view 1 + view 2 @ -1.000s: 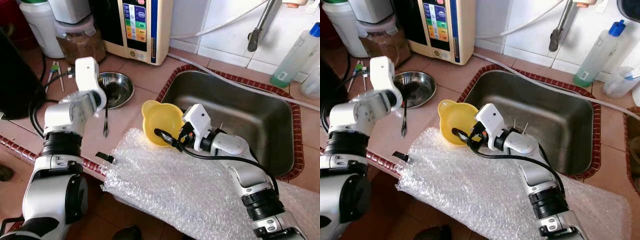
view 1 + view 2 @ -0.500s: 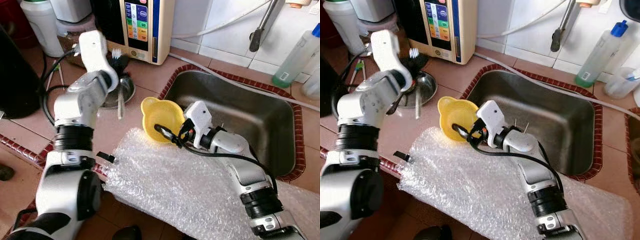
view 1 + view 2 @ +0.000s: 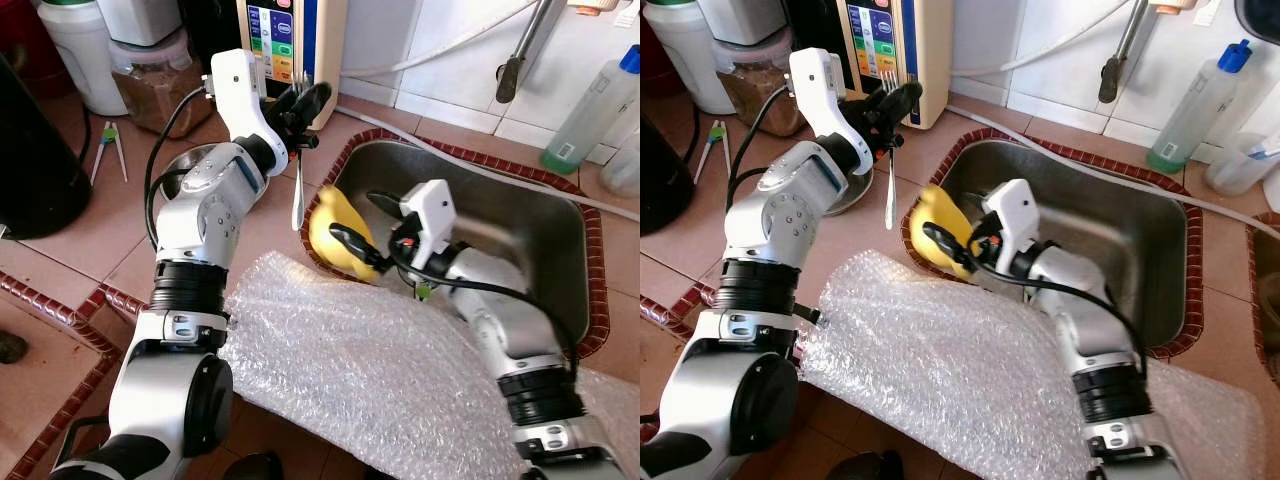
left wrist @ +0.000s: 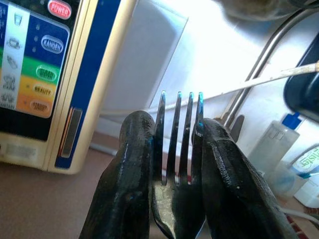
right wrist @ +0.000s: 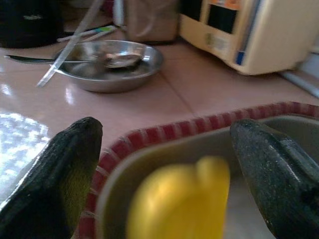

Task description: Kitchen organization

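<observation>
Surface (image 3: 60, 240): pink-tiled kitchen counter with a red patterned edge, a steel sink (image 3: 500, 225) let into it on the robot's right.
Bubble wrap (image 3: 380, 370): nearest sheet, spread over the counter's front edge and overhanging it.
Right gripper (image 3: 365, 222): fingers spread wide apart, hovering at the sink's near-left corner, holding nothing.
Yellow bowl (image 3: 340, 235): blurred, tilted on edge at the sink's left rim, just under the parted fingers; whether it touches them cannot be told.
Left gripper (image 4: 172, 149): raised above the counter left of the sink, fingers clamped on a fork (image 3: 297, 195).
Fork: pinched by its tines, handle hanging straight down.
Steel dish (image 5: 107, 62): on the counter behind the left arm, cutlery lying in it.
Far wall: cream appliance (image 3: 885, 45) with coloured buttons, a jar (image 3: 155, 75), a clear bottle (image 3: 595, 110) with a blue cap.
</observation>
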Motion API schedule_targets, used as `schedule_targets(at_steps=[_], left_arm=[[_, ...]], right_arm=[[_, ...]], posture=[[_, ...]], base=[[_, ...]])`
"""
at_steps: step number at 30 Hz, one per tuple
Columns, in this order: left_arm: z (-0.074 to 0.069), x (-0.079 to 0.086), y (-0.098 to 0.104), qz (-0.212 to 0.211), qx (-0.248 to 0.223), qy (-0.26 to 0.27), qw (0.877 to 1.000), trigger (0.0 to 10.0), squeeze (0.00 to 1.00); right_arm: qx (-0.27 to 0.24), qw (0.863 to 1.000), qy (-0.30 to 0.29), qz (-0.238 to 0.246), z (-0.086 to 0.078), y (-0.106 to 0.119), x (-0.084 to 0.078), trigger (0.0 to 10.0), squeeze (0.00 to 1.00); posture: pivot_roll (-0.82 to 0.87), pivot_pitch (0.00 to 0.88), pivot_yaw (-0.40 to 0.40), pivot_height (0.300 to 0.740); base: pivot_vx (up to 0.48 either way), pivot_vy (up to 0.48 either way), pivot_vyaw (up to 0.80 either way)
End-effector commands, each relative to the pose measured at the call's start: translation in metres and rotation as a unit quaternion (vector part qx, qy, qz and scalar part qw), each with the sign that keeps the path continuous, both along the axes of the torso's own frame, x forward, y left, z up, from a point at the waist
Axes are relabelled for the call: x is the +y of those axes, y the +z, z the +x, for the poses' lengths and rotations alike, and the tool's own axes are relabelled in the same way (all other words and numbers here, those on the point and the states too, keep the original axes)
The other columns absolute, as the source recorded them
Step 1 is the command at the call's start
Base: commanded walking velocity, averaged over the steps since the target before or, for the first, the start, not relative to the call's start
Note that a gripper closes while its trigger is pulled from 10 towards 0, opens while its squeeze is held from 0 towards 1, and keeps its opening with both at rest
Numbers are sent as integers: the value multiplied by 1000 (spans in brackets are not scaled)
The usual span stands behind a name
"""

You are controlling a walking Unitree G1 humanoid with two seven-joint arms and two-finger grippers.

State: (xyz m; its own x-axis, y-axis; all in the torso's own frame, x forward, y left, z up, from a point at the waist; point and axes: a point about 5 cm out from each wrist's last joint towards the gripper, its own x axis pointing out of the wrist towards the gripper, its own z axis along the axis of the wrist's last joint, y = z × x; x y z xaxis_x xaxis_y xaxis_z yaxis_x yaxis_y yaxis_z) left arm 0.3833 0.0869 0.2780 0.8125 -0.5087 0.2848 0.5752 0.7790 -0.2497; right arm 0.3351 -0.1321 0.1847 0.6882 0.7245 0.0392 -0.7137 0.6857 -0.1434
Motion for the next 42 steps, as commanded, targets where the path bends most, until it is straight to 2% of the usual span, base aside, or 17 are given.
schedule_targets(at_steps=[1, 8, 17, 18, 20, 23, 28, 35, 38, 42], left_arm=[[-2, -2, 0, 4, -5, -4, 1000, 0, 0], [-3, -3, -1, 0, -12, -8, 1000, 0, 0], [-2, -3, 1, -7, -20, -4, 1000, 0, 0], [-2, -4, 1, -8, -23, -4, 1000, 0, 0], [-3, -5, 2, -9, -26, -4, 1000, 196, 0], [-4, -11, 3, -15, -30, -11, 999, 353, 0], [-9, -21, 4, -18, -34, -23, 999, 549, 0], [-16, -33, 6, -18, -42, -40, 998, 588, 0], [-19, -39, 7, -22, -44, -48, 998, 745, 0], [-21, -42, 6, -24, -43, -53, 997, 863, 0]], right_arm=[[-5, 1000, 3, 3, 3, 7, -4, 10000, 0], [-2, 1000, -8, 8, 7, 10, -10, 10000, 0], [7, 1000, 0, 30, 8, 10, -4, 10000, 0], [17, 998, 16, 57, 6, 13, -1, 10000, 0], [23, 996, 30, 75, 4, 15, 1, 10000, 0], [34, 992, 36, 118, 8, 21, -3, 10000, 0], [32, 987, 36, 152, 12, 29, -2, 10000, 0], [33, 987, 47, 148, 12, 28, 9, 10000, 0], [33, 987, 55, 148, 13, 28, 19, 10000, 0], [21, 990, 39, 131, 16, 27, 22, 10000, 0]], posture=[[15, 154, -24, 740], [21, 160, -31, 740], [25, 157, -32, 740], [24, 155, -32, 740], [24, 154, -33, 740], [25, 150, -39, 740], [30, 147, -42, 740], [36, 144, -43, 740], [36, 140, -41, 740], [36, 137, -40, 740]], base=[[0, 0, 0], [0, 0, 0], [0, 0, 0], [0, 0, 0], [0, 0, 0], [0, 0, 0], [0, 0, 0], [0, 0, 0], [0, 0, 0], [0, 0, 0]])
